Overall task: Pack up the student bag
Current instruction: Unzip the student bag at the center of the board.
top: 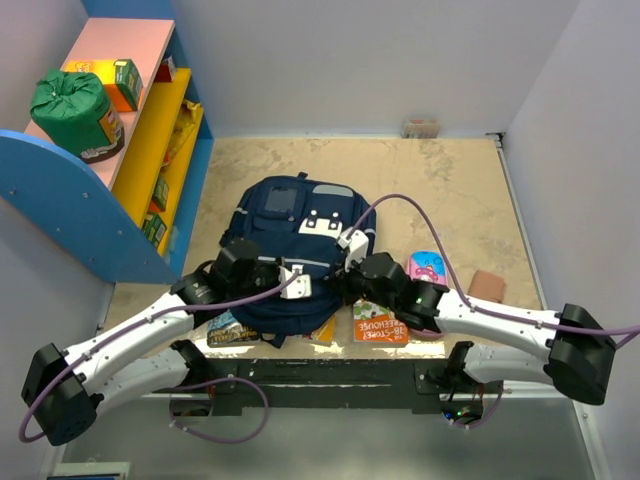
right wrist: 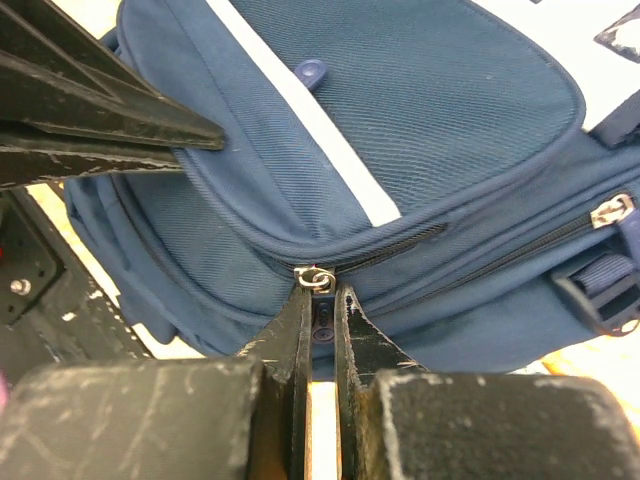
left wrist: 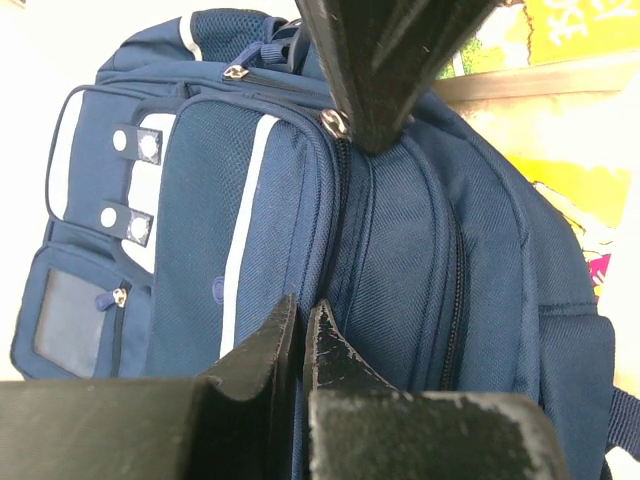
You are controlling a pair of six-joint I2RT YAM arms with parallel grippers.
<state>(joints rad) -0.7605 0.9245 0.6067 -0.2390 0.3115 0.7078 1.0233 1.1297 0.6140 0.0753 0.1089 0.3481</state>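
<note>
The navy-blue student bag (top: 295, 235) lies flat in the middle of the table, its front pocket with white patches (left wrist: 140, 190) facing up. My left gripper (left wrist: 301, 325) is at the bag's near left side, shut on a thin fold of its fabric. At the bag's near right side, my right gripper (right wrist: 321, 315) is shut on the dark blue zipper pull (right wrist: 322, 322), just below the silver slider (right wrist: 317, 278). Both grippers are a little apart, in from the bag's near edge (top: 320, 275). The zippers I can see are closed.
Books poke out from under the bag's near edge (top: 232, 328), with an orange one (top: 380, 325) on the right. A pink case (top: 427, 267) and a brown pad (top: 487, 285) lie to the right. A blue and yellow shelf (top: 150, 150) with a green sack (top: 75, 110) stands at the left.
</note>
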